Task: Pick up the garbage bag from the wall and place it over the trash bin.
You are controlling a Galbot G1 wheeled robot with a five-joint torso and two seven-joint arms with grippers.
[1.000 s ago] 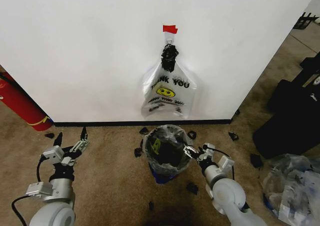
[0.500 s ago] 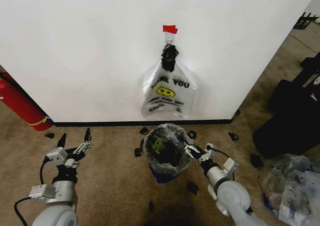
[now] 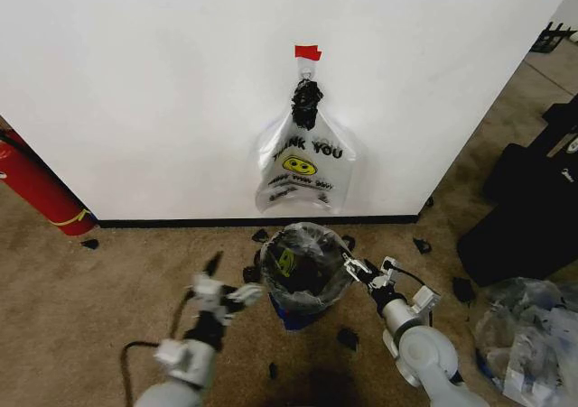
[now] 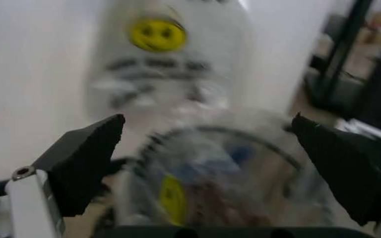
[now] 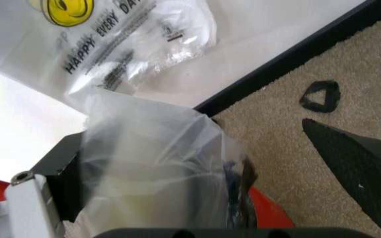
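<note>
Right gripper (image 3: 354,266) sits at the trash bin (image 3: 291,314) rim with jaws spread, one finger (image 5: 65,173) against the garbage bag (image 3: 307,264) draped over the bin. I see my left gripper (image 3: 226,281) spread wide just on the bin's other side, touching nothing. Beyond both, the "THANK YOU" bag (image 3: 305,169) hangs on the wall.

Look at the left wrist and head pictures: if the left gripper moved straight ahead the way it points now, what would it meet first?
Most likely the garbage bag draped over the trash bin. The left gripper is open, its fingers framing the bagged rim. The smiley bag hangs on the wall behind; depth is uncertain.
</note>
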